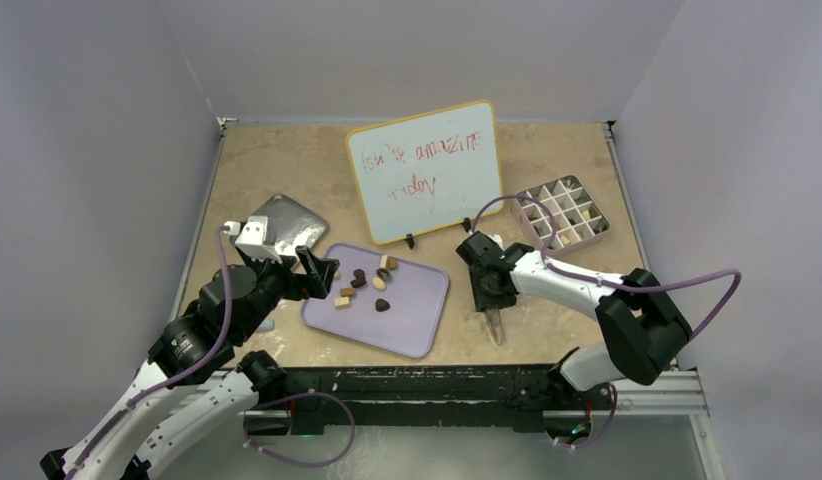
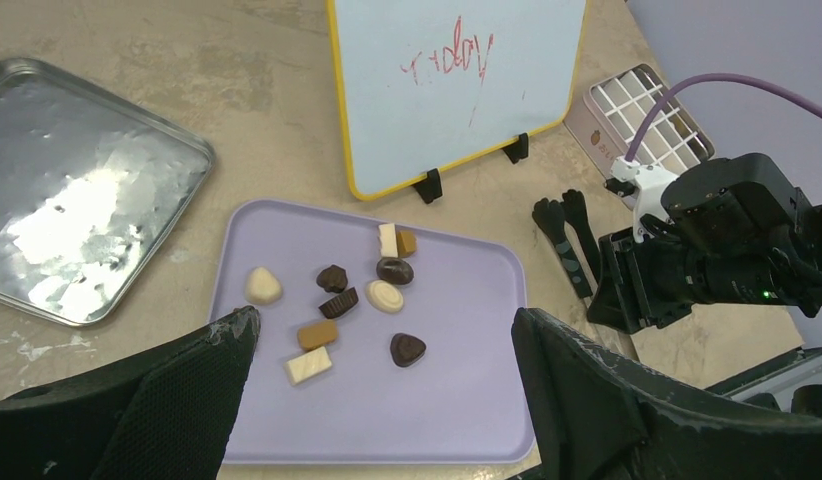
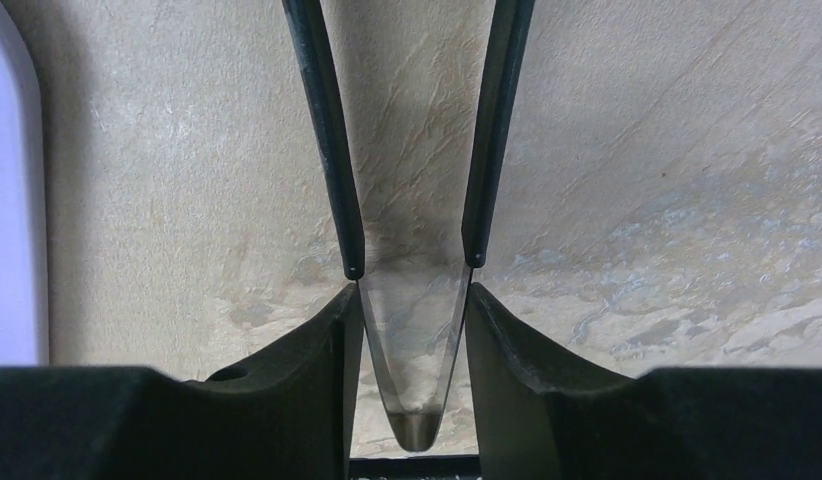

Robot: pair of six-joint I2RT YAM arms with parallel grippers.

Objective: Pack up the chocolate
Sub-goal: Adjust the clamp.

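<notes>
Right gripper [image 3: 412,300] pinches the tweezers [image 3: 329,150], whose arms stand apart and empty, over bare table [image 3: 637,150] just right of the lavender tray [image 1: 407,320]. Chocolate [image 2: 339,302] lies mid-tray. Risk: small rounded pieces likely squirt sideways from the narrow tips.

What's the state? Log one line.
left tool open near tray | right tool gripping empty tweezers over table | chocolate on tray

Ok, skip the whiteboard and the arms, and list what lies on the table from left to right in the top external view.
metal tray → lavender tray carrying the chocolate → tweezers → pink gridded box
</notes>
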